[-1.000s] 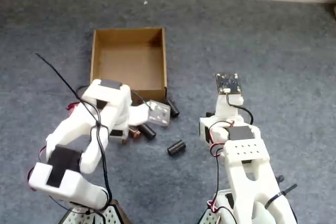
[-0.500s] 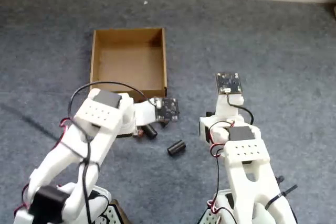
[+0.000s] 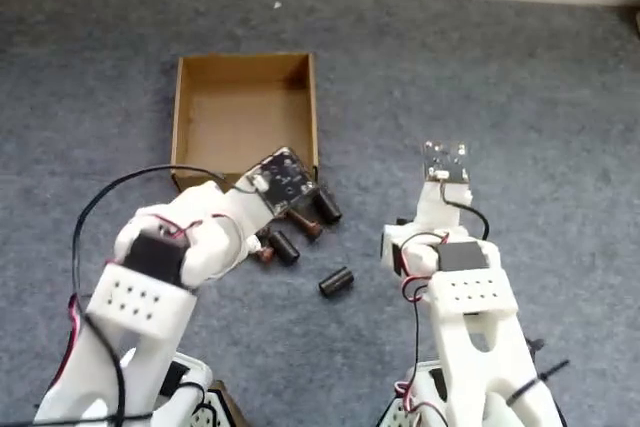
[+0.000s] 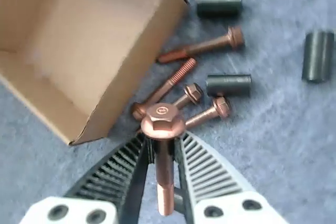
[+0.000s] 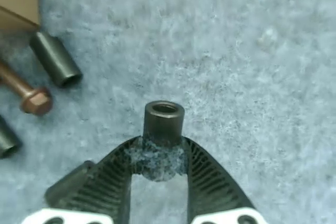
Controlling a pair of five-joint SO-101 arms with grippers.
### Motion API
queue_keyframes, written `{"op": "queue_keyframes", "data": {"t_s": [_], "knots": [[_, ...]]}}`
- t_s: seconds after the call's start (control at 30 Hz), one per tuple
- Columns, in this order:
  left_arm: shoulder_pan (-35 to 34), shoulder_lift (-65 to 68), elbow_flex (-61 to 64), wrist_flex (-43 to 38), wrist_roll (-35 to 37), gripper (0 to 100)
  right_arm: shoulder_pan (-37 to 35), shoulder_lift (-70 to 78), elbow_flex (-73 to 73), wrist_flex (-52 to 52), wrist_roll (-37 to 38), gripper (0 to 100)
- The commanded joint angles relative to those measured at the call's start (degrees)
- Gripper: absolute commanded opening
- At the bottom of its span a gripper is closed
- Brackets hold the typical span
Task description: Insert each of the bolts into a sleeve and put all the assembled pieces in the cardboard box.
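My left gripper point(image 4: 161, 142) is shut on a copper bolt point(image 4: 163, 121), held above the carpet with its hex head pointing away from the wrist. Under it, by the near right corner of the cardboard box point(image 4: 136, 56), lie several loose bolts point(image 4: 202, 48) and dark sleeves point(image 4: 228, 85). My right gripper point(image 5: 160, 148) is shut on a dark sleeve point(image 5: 164, 121) whose open bore faces away from the wrist. In the high view the left arm point(image 3: 280, 179) hangs over the pile and the right arm point(image 3: 445, 162) stands to the right of it.
The cardboard box point(image 3: 178, 117) is open with nothing inside. A sleeve point(image 3: 337, 281) lies apart on the grey carpet between the arms; another sleeve point(image 3: 327, 207) and a bolt point(image 3: 303, 224) lie by the box corner. Bare carpet stretches to the right.
The left arm has risen from beside the pile and its wrist has swung back toward the box's near right corner. The right wrist has tilted slightly.
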Motion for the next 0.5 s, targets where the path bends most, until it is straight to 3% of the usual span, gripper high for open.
{"op": "queue_keyframes", "data": {"t_s": [0.0, 0.47], "knots": [[0.48, -7.16, 1.63, 0.26, 5.71, 1, 0.31, -8.75, -5.41, 6.99, -0.62, 0.5], [0.84, -17.8, 4.53, 2.2, 15.65, 1, -12.18, -34.24, 3.56, 12.09, -0.62, 0.5]]}}
